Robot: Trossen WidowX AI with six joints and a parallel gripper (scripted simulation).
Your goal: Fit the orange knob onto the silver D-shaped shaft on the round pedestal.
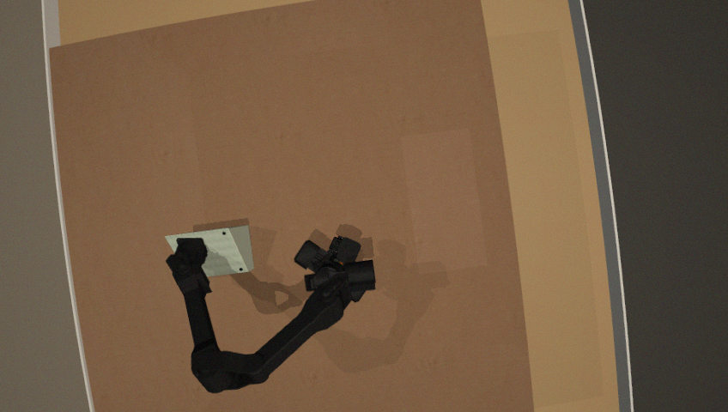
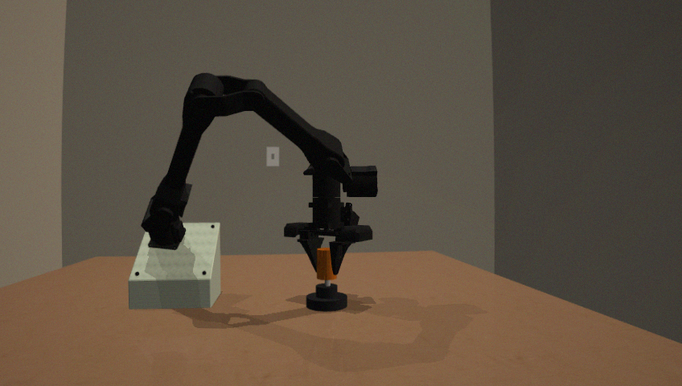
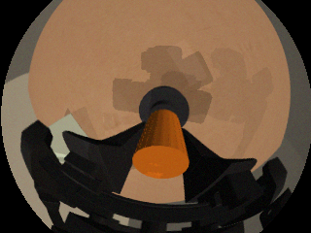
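Note:
The orange knob [image 2: 325,263] [image 3: 160,146] is upright, wide end down, between the fingers of my gripper [image 2: 326,271] [image 3: 162,128], which is shut on it. The dark round pedestal [image 2: 326,300] [image 3: 148,108] stands on the table directly below. A short piece of the silver shaft [image 2: 327,283] shows between the knob's lower edge and the pedestal's top. The knob stands above the pedestal, not touching it. The knob hides the shaft's top, and its hole and both flat sides are out of sight. From above, the arm covers nearly all of the knob and the pedestal.
A pale green sloped block [image 1: 238,251] [image 2: 170,293] with black dots carries the arm's base, left of the pedestal. It also shows at the left edge of the wrist view [image 3: 69,130]. The brown table top [image 1: 326,117] [image 2: 119,354] lies around both.

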